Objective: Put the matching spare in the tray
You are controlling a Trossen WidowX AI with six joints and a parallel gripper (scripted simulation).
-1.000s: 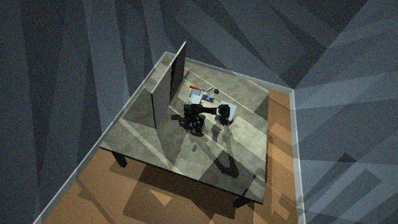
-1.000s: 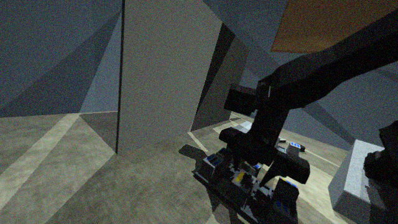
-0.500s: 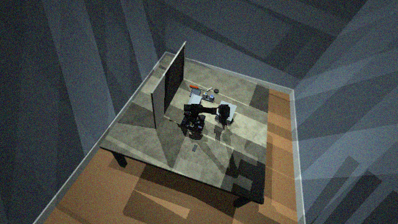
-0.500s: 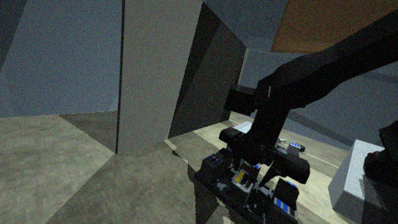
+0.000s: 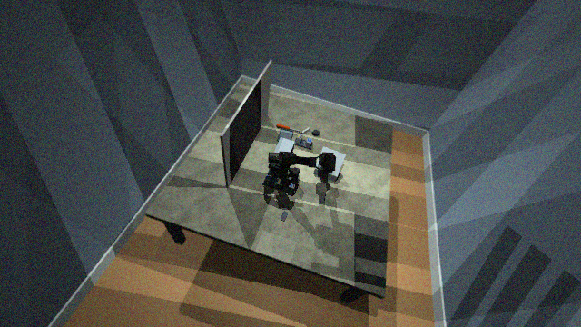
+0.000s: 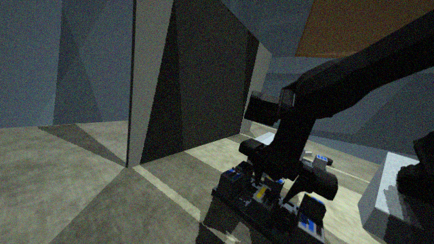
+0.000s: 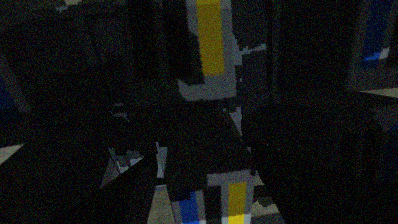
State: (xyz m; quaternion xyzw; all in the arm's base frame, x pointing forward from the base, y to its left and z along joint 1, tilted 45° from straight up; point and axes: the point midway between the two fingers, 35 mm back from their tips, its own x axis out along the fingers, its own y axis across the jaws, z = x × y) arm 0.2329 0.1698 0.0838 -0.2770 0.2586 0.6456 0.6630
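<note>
Presently: one gripper (image 5: 282, 202) (image 6: 271, 190), mine, fingers parted, no hold visible. One yellow-marked unit (image 6: 261, 192) (image 7: 211, 40), beneath it, in a dark rack (image 6: 249, 217); probably light, rigid, slippery; best pinched by its sides.

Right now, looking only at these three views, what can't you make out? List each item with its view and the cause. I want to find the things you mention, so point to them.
- Part codes: none readable on the units (image 6: 311, 217) (image 7: 238, 200); exterior and wrist too dark and grainy.
- Whether the gripper (image 6: 271, 190) touches anything: dark parts crowd its fingertips, exterior.
- Arm's upper end: cut off by the right edge, exterior.
</note>
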